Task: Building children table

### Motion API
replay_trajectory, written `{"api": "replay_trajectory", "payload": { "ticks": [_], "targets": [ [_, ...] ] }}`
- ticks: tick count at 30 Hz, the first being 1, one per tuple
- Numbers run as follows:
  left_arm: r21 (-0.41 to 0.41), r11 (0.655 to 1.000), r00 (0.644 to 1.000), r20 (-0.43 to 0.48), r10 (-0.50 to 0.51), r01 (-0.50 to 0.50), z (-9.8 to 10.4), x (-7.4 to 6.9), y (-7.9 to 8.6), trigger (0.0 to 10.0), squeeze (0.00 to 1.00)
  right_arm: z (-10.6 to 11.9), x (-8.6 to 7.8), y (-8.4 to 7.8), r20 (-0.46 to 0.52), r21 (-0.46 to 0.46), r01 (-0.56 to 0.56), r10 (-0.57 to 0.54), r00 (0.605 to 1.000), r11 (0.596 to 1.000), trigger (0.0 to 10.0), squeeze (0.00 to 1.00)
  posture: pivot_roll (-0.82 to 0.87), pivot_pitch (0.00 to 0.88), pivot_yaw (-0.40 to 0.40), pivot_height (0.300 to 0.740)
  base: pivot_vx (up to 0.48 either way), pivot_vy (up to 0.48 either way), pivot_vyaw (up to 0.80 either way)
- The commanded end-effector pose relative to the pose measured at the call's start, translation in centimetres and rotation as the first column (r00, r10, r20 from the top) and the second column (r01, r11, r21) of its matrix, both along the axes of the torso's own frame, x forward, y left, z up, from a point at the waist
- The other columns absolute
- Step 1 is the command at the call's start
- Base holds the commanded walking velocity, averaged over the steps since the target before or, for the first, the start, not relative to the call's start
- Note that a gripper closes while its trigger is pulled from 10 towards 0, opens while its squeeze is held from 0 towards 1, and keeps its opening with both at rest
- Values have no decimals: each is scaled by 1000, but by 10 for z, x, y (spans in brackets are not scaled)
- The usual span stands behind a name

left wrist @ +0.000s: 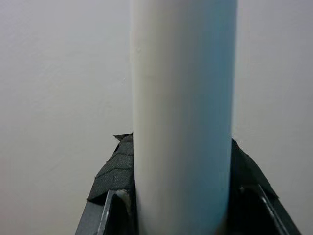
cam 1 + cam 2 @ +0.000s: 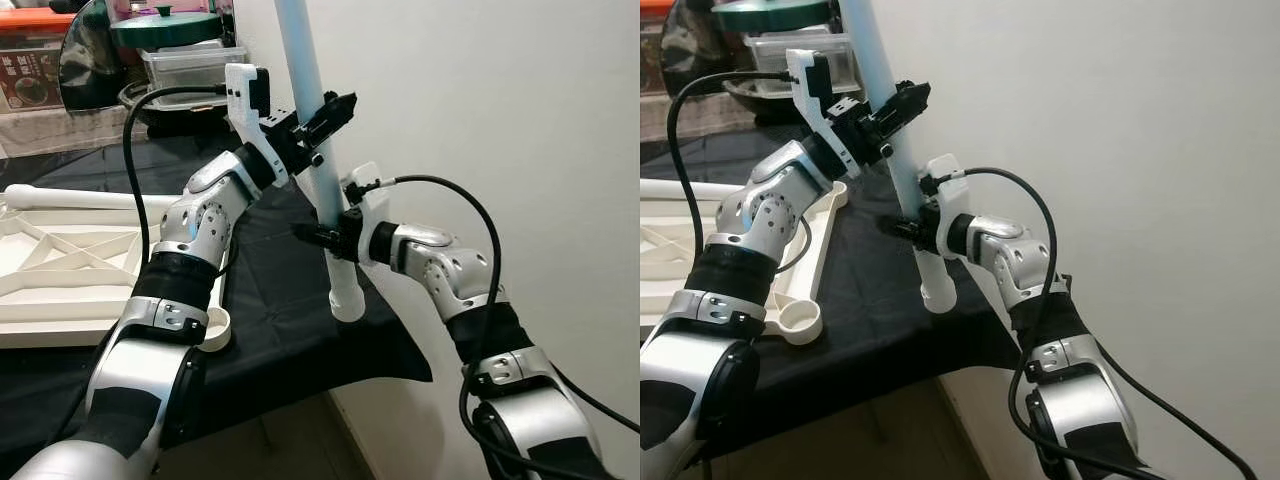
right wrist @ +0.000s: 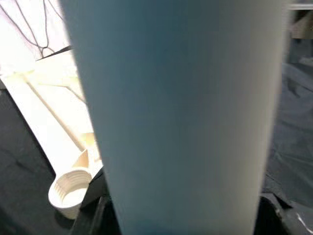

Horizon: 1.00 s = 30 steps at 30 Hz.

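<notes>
We see the white leg [image 2: 318,150] held nearly upright, its foot in the air above the black-draped desk [image 2: 290,340] at the corner by the wall. Our right gripper [image 2: 312,234] has its fingers shut on the leg low down. Farther up the leg, our left gripper [image 2: 338,108] clamps it too, with the white tabletop [image 2: 60,270] lying left of the leg.

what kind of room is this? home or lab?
Likely a home, a lived-in corner: a black cloth-covered table by a plain wall, stacked plastic food containers and a green pot lid behind, and a white tabletop lying upside down.
</notes>
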<state>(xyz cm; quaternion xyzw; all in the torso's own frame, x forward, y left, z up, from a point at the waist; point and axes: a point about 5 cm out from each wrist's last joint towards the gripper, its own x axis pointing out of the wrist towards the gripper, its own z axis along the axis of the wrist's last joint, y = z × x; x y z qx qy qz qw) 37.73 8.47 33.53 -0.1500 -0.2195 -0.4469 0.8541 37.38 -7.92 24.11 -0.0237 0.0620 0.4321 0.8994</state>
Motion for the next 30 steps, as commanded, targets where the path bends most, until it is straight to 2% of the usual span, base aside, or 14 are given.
{"api": "replay_trajectory", "payload": {
  "ticks": [1,6,7,12,16,17,22,24,27,29,30],
  "targets": [
    [-28,1000,999,41,-4,5,11,-2,0,10000,0,2,1,3,-14,31,-13,13,1000,999,0,0,94,0,-23,740,0,0,0],
    [-40,999,1000,12,2,-1,10,0,-1,10000,0,1,0,5,-13,31,-15,15,1000,999,0,0,91,0,-21,740,0,0,0],
    [-36,999,1000,5,3,-3,9,1,-1,10000,1000,0,0,5,-14,27,-15,15,1000,1000,0,0,93,0,-25,740,0,0,0],
    [-15,999,999,13,-34,34,6,-2,-5,10000,1000,-3,0,3,-18,20,-9,10,1000,1000,0,0,89,0,-23,740,0,0,0],
    [-8,1000,999,33,10,-10,7,-2,-3,10000,1000,-9,-2,0,-28,10,-8,8,1000,1000,0,0,92,0,-28,740,0,0,0],
    [-14,1000,999,47,15,-14,9,-4,-1,10000,0,-12,-2,-2,-31,5,-2,2,1000,1000,0,0,90,0,-25,740,0,0,0],
    [-31,999,998,61,22,-20,12,-6,4,10000,0,-15,-1,-7,-33,-8,14,-14,999,1000,0,0,88,0,-28,740,0,0,0],
    [-72,995,994,79,74,-69,19,-9,19,10000,0,-15,7,-23,-23,-19,84,-84,996,996,0,0,89,0,-29,740,0,0,0],
    [-86,993,992,85,94,-86,21,-11,25,10000,0,-15,9,-29,-20,-18,112,-112,993,994,0,0,89,0,-29,740,0,0,0],
    [-129,981,982,96,160,-147,25,-18,43,10000,0,1,22,-55,50,39,272,-273,961,962,0,0,95,0,-35,740,0,0,0],
    [-129,981,982,96,160,-147,25,-18,43,10000,0,1,22,-55,50,39,272,-273,961,962,0,0,95,0,-35,740,0,0,0]
  ]
}}
